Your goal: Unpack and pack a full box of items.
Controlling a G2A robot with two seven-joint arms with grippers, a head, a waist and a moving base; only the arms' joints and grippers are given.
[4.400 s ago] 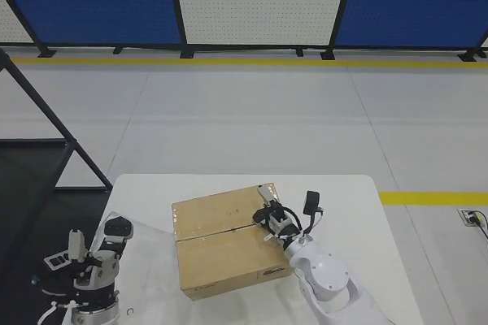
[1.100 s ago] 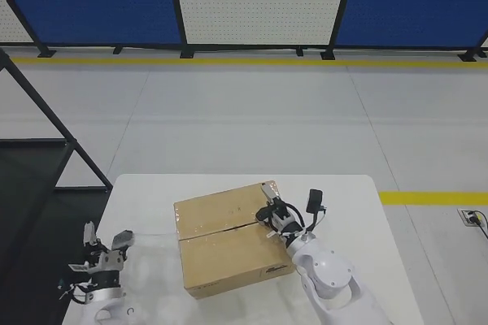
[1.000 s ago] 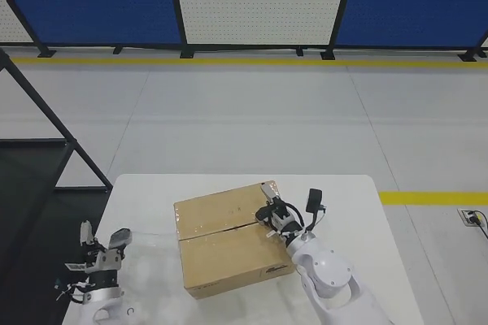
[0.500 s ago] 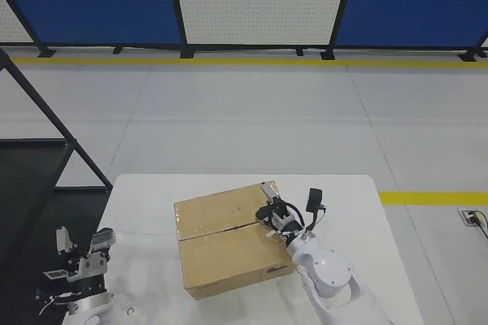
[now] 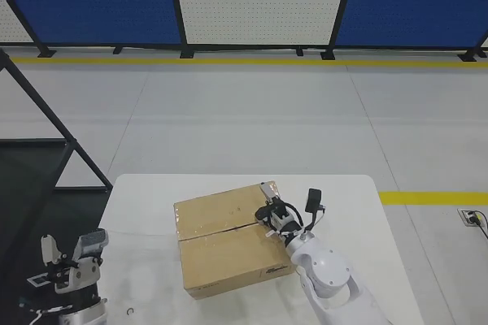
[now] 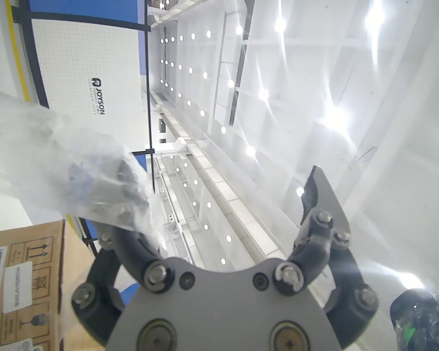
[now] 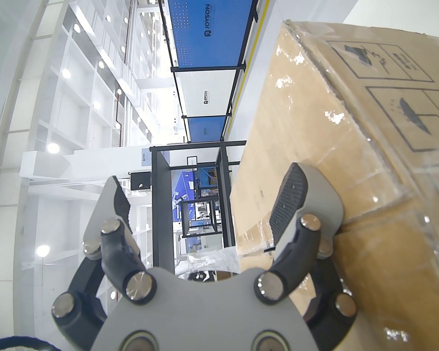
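Box point(image 5: 228, 244) is shut. Brace it with your open, empty right gripper point(image 7: 205, 184); shake clinging film point(image 6: 58, 155) off your open left gripper point(image 6: 223, 184).

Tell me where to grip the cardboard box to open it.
Likely the edge along the centre seam, at its right end, coming in from the right side. The cardboard box lies flat and shut, its two top flaps meet there, and the open right end effector sits at that end.

Plastic film point(image 6: 69, 162) drapes over left gripper point(image 6: 219, 191); box point(image 6: 25, 275) nearby.
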